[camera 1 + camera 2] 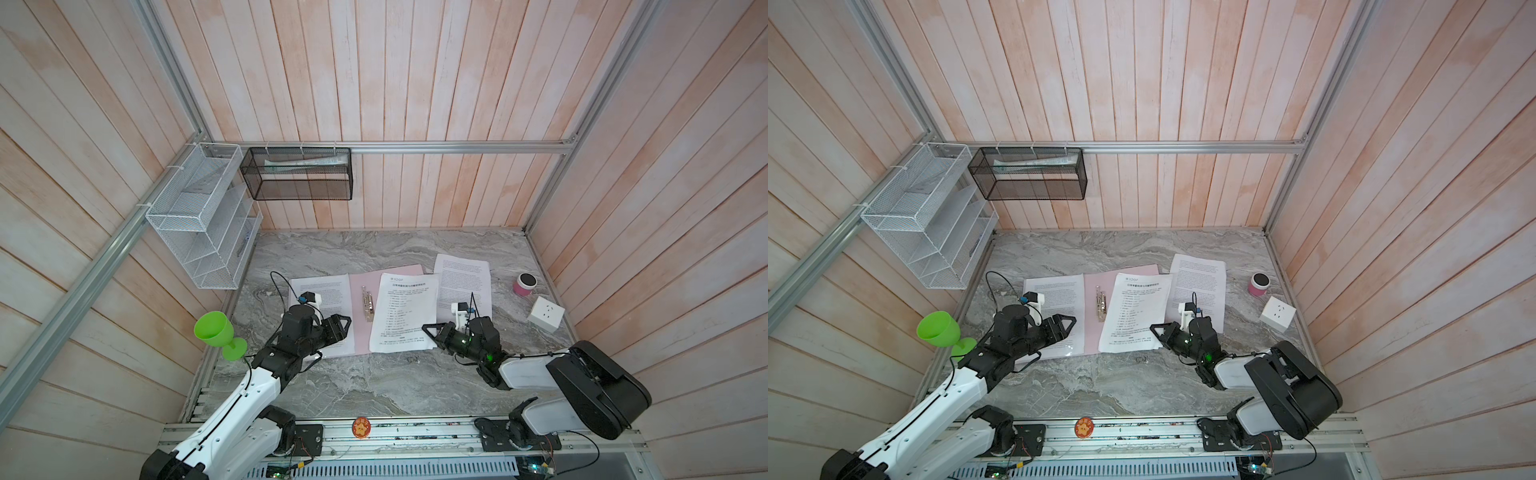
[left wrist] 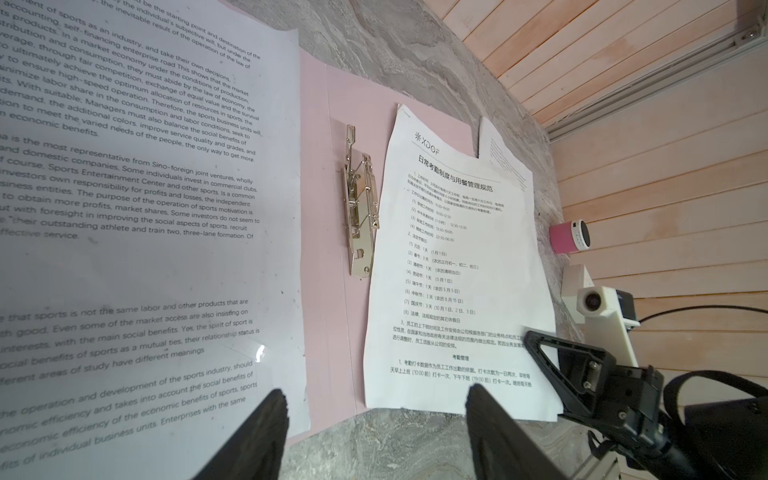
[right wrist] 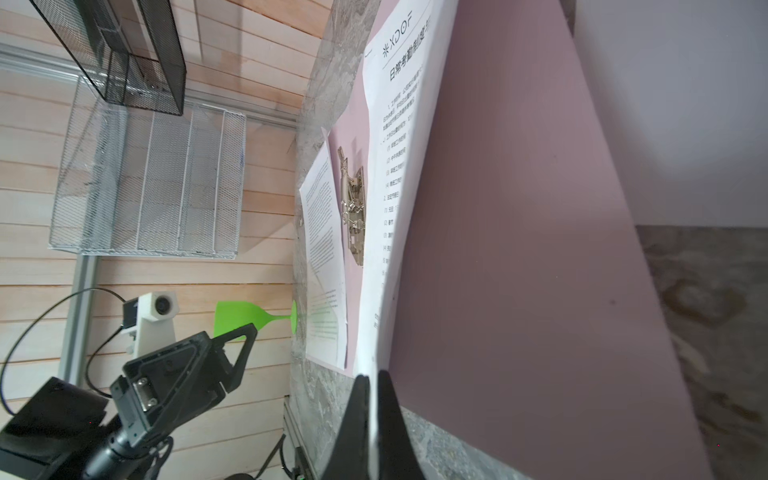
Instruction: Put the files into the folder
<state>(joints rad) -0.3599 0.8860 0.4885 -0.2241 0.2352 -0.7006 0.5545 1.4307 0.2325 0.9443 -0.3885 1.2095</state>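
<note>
At the near right corner of the Chinese-text sheet [image 1: 403, 311], the right gripper [image 3: 372, 376] is pinched closed on the paper's edge. That sheet lies over the right cover of the open pink folder [image 1: 359, 336], long axis parallel to the spine, reaching from the jaws toward the metal clip [image 2: 359, 216]. Over the near edge by the English sheet [image 1: 322, 291] on the left cover, the left gripper [image 2: 376, 399] hovers half spread, empty. Mostly off the folder, the third sheet [image 1: 463, 278] is nearer the right arm. Right wrist view shows the pinched corner raised off the cover (top views read flat); whether one leaf or several is gripped is unclear.
</note>
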